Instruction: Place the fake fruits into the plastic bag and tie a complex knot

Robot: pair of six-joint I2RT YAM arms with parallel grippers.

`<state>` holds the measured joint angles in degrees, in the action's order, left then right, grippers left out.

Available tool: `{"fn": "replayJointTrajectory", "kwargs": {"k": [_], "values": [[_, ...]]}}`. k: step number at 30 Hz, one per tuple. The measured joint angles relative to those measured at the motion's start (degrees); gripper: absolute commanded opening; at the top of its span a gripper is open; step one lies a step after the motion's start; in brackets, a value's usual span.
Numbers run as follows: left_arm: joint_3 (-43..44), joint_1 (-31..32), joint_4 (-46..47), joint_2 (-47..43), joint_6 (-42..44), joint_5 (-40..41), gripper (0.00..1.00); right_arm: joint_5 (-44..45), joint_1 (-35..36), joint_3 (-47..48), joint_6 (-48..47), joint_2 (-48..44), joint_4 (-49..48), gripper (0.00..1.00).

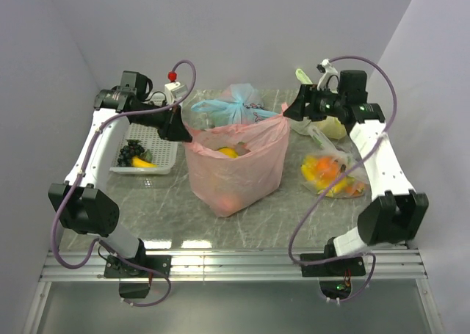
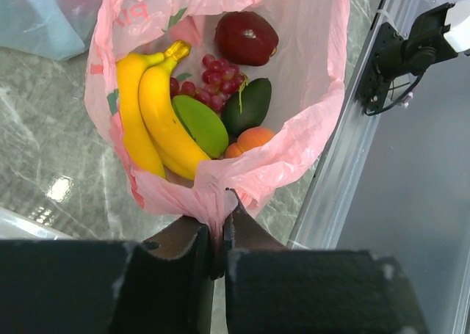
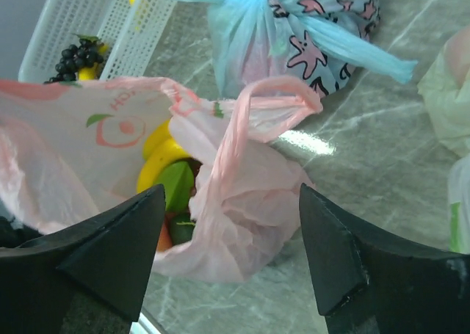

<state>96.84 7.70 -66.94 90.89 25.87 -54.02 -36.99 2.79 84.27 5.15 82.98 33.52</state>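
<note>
The left gripper (image 2: 218, 235) is pinching the rim of the pink plastic bag (image 2: 308, 121) at bottom centre of its wrist view; the right gripper (image 3: 231, 202) is standing spread, a pink handle (image 3: 253, 103) showing between its fingers; the bag is sitting mid-frame from above, holding bananas (image 2: 158, 110), an apple (image 2: 246, 37) and grapes (image 2: 213, 77); a blue bag (image 3: 294, 33) is lying just behind it

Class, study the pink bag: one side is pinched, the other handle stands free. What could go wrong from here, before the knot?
1. Only the left fingers pinch a thin fold of the pink bag; it may slip out.
2. The right fingers stand open by the handle loop; closing might miss it or catch bag wall.
3. A one-sided pull could tip the bag and spill the bananas.
</note>
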Motion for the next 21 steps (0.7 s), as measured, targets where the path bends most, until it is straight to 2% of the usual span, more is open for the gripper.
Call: {"fn": "replayJointTrajectory", "kwargs": {"k": [5, 14, 15, 16, 18, 19, 20, 21], "values": [[0.02, 0.26, 0.17, 0.00, -0.26, 0.85, 0.21, -0.31, -0.04, 6.67, 3.04, 10.21, 0.33, 0.81], [0.09, 0.37, 1.86, 0.00, -3.34, 2.93, 0.23, -8.70, -0.07, 11.04, 8.02, 17.38, 0.39, 0.55], [0.26, 0.37, 1.88, 0.00, -3.56, 2.97, 0.23, -9.49, -0.07, 11.08, 8.57, 17.53, 0.02, 0.51], [0.63, 0.37, 1.88, 0.07, -3.67, 3.02, 0.23, -10.32, -0.07, 11.08, 9.40, 17.57, -0.13, 0.41], [2.19, 0.37, 1.75, 0.52, -3.69, 2.99, 0.21, -12.28, -0.07, 11.04, 10.95, 17.57, -1.31, 0.30], [3.23, 0.37, 1.62, 0.92, -3.69, 3.06, 0.18, -13.35, -0.07, 11.04, 12.11, 17.57, -2.45, 0.14], [4.87, 0.37, 1.27, 1.75, -3.63, 3.08, 0.16, -14.34, -0.09, 11.04, 13.03, 17.57, -3.61, 0.04], [6.67, 0.37, 0.94, 2.64, -3.48, 3.02, 0.14, -15.74, -0.17, 11.02, 14.36, 17.57, -4.61, 0.00]]}}
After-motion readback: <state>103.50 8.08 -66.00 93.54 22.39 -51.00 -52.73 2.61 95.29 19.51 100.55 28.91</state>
